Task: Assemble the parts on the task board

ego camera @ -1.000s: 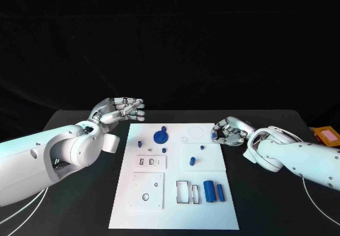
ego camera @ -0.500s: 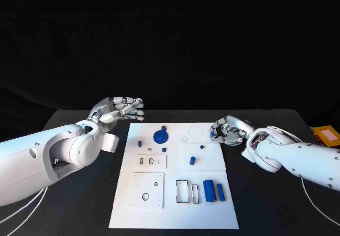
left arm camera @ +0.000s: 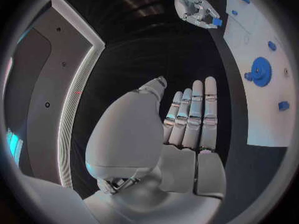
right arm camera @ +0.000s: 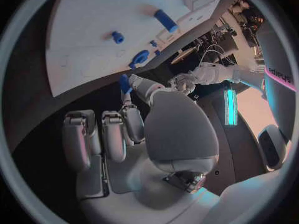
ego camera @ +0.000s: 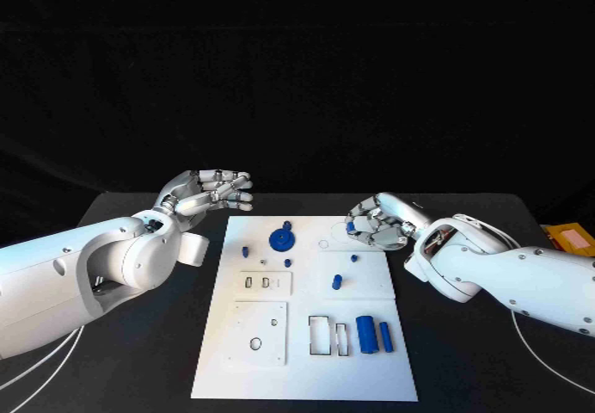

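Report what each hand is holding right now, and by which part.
The right hand pinches a small blue part between its fingertips, over the task board; where on the part it grips cannot be told. The left hand holds nothing, fingers nearly straight.

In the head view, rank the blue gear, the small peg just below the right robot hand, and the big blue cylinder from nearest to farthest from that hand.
From the right robot hand:
1. Small peg, just below it, on the task board's right side.
2. Blue gear, across the board toward the left arm.
3. Big blue cylinder, low on the board, nearest the robot's body.
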Robot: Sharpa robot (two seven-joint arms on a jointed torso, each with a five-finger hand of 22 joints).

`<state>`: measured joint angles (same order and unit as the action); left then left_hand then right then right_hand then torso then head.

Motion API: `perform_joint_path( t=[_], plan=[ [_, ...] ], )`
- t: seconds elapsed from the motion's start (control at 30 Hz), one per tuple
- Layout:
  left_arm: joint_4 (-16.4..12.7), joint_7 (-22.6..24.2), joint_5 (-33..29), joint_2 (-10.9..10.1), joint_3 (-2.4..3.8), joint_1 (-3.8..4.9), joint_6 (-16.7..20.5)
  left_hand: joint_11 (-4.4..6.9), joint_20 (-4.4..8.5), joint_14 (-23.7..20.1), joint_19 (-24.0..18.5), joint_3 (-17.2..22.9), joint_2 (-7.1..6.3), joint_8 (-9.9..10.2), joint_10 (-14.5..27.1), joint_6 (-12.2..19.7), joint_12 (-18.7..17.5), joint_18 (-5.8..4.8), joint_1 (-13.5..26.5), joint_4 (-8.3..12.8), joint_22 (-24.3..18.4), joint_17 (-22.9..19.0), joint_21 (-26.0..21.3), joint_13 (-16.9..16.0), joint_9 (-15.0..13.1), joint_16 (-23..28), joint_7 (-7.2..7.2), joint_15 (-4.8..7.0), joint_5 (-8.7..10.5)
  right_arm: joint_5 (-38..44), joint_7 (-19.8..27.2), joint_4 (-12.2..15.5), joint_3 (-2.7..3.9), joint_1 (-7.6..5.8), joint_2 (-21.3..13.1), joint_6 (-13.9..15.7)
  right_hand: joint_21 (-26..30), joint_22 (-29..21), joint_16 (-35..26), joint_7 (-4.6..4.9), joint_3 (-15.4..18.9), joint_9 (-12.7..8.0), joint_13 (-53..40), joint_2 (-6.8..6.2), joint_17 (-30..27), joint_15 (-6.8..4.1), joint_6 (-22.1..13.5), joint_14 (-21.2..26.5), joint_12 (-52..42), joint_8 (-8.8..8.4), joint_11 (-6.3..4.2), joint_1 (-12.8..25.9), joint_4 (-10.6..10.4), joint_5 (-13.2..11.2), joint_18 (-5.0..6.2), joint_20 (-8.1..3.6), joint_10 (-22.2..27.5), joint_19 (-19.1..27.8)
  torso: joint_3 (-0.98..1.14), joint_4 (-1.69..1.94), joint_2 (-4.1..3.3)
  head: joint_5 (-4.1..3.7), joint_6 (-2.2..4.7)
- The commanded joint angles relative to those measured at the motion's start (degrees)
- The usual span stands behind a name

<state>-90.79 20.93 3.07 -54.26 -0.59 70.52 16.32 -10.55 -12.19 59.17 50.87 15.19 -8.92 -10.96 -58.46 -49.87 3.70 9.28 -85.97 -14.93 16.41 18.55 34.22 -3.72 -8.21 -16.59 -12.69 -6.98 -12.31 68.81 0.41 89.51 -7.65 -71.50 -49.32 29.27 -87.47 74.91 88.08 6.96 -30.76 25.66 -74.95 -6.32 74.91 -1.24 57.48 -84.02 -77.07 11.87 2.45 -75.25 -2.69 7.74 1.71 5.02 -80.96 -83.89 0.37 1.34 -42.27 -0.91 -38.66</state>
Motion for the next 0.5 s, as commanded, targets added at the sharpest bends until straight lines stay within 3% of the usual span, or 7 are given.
perform_joint_path(
  t=[0.03, 0.37, 0.5],
  plan=[
    [0.07, 0.09, -0.15, 0.26, 0.03, 0.03, -1.23, 0.21, 0.00, -0.51, -0.41, 0.25, -0.16, 0.19, 0.21, 0.12, 0.10, 1.02, -0.51, -0.03, 0.09, 0.09, 0.35, -0.09, -0.02, 0.19, -1.00, -0.04, 0.10, 4.40, -7.46, 1.61, -0.01, -0.16, 1.88, 0.83, -0.31, 12.97, 0.28, -0.11, -0.37, 1.06, -1.47, 0.35, 10.12, -0.38, 0.07, -4.91, 0.45, 1.17, -0.28, 0.40, -0.17, 0.28, -0.95, -0.32, 0.19, -4.14, -0.26, -0.01, 0.30, 0.31, -0.16],
    [0.40, -0.19, -0.15, 0.94, 0.02, 0.03, -1.14, 0.21, -0.04, -0.55, -0.58, 0.21, -0.24, 0.16, 0.10, 0.04, 0.16, 0.98, -0.33, -0.10, 0.12, 0.17, 0.40, -0.12, -0.04, 0.25, -1.00, -0.07, 0.19, 9.11, -11.96, 3.06, -0.21, 1.00, 9.10, -1.09, -0.42, 13.10, 0.33, -0.19, -0.30, 1.24, -1.62, 0.18, 10.29, -0.41, 0.02, -4.95, 0.34, 1.46, -0.33, 1.19, -0.40, 0.32, -1.00, -0.34, 0.01, -4.25, -0.80, 0.10, 0.67, 2.02, -1.29],
    [0.41, -0.26, -0.15, 1.17, 0.02, 0.03, -1.10, 0.22, -0.05, -0.60, -0.71, 0.22, -0.26, 0.15, 0.05, 0.00, 0.18, 0.96, -0.30, -0.11, 0.12, 0.20, 0.40, -0.13, -0.05, 0.29, -0.99, -0.09, 0.21, 10.98, -13.52, 2.66, -0.37, 2.05, 11.74, -1.96, -0.43, 13.11, 0.32, -0.23, -0.22, 1.33, -1.52, 0.04, 10.29, -0.44, 0.01, -4.95, 0.45, 1.61, -0.37, 1.61, -0.52, 0.31, -1.00, -0.37, 0.05, -4.26, -0.81, 0.18, 0.66, 2.52, -1.58]
  ],
)
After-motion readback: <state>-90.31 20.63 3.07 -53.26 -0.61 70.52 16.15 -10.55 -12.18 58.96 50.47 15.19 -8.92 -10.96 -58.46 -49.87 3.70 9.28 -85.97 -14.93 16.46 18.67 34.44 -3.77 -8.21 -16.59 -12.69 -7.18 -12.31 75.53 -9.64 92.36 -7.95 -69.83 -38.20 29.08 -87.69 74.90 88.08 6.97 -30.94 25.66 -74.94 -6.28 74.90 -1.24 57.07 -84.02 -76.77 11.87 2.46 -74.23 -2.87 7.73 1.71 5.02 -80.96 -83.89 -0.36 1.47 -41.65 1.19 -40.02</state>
